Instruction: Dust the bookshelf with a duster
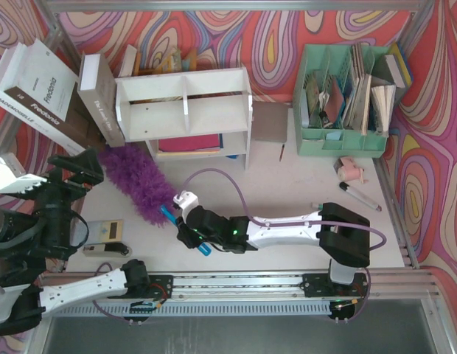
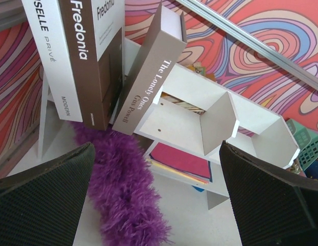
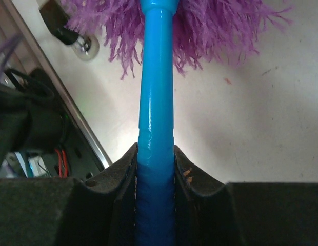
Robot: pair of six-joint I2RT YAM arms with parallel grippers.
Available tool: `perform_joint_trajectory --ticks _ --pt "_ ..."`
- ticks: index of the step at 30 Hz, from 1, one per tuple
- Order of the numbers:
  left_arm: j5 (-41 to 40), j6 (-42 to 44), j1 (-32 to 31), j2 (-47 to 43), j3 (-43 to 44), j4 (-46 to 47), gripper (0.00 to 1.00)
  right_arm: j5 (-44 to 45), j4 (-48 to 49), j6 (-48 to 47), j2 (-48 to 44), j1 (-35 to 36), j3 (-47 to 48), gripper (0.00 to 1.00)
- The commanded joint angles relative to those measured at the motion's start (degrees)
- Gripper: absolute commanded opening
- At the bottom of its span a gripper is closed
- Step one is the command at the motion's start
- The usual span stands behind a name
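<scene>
The white two-tier bookshelf (image 1: 184, 110) stands at the back of the table, with red and pink papers on its lower tier. It also shows in the left wrist view (image 2: 220, 123). The purple fluffy duster (image 1: 136, 181) lies in front of the shelf's left end, its blue handle (image 1: 169, 215) pointing toward me. My right gripper (image 1: 186, 225) is shut on the handle (image 3: 156, 102), just below the purple head (image 3: 200, 25). My left gripper (image 1: 77, 173) is open and empty at the left, above the duster head (image 2: 123, 189).
Three large books (image 1: 37, 88) (image 1: 99, 99) lean against the shelf's left side. A mint-green file organizer (image 1: 346, 99) stands at back right, with a pink object (image 1: 351, 169) and a marker (image 1: 359, 195) before it. A small device (image 1: 107, 230) lies front left.
</scene>
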Motion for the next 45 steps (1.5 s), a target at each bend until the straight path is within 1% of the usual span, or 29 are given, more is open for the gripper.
perform_joint_trajectory --ticks 1,6,9,12,14,20,22,27,31,34,37,41,45 --pt "-1.2 -0.9 -0.1 -1.7 -1.2 -1.1 0.99 4.5 10.8 4.2 -0.6 0.1 1.4 0.00" --pt "-1.4 -0.5 -0.1 -2.6 -2.0 -1.1 0.99 8.3 8.8 10.3 -0.1 0.0 -0.1 0.00" --pt "-1.6 -0.6 -0.2 -3.6 -2.6 -1.1 0.98 8.5 7.1 12.7 0.1 -0.1 -1.5 0.00" --pt "-1.8 -0.6 -0.2 -4.7 -3.5 -1.0 0.99 6.9 7.4 13.8 2.4 0.0 -2.4 0.00" --pt "-2.0 -0.7 -0.1 -5.2 -3.7 -1.1 0.99 5.5 7.3 13.2 3.3 0.0 -1.6 0.00" --pt "-2.1 -1.5 -0.1 -6.1 -3.6 -2.0 0.98 0.4 1.6 8.7 7.8 0.1 5.9 0.00" --pt "-2.0 -2.0 -0.1 -6.2 -3.5 -2.6 0.98 -0.1 3.2 7.2 6.8 0.3 5.1 0.00" --pt "-2.3 -2.8 -0.1 -6.6 -3.6 -3.8 0.99 6.0 6.6 6.0 -2.1 0.7 -0.7 0.00" --pt "-2.5 -2.1 -0.1 -6.5 -3.9 -2.7 0.99 9.2 7.6 7.6 -7.9 0.9 -5.3 0.00" --pt "-2.5 -1.8 -0.1 -6.2 -3.7 -2.5 0.99 11.2 5.7 9.7 -10.2 0.9 -7.8 0.00" --pt "-2.5 -1.9 -0.2 -6.0 -3.8 -2.5 0.98 11.2 2.8 10.8 -9.6 0.9 -8.3 0.00" --pt "-2.4 -1.9 -0.2 -5.8 -4.1 -2.3 0.98 8.2 0.8 11.1 -5.2 0.9 -7.5 0.00" --pt "-2.2 -2.1 -0.1 -5.3 -3.6 -2.7 0.98 5.3 1.7 10.6 -1.7 0.9 -7.0 0.00"
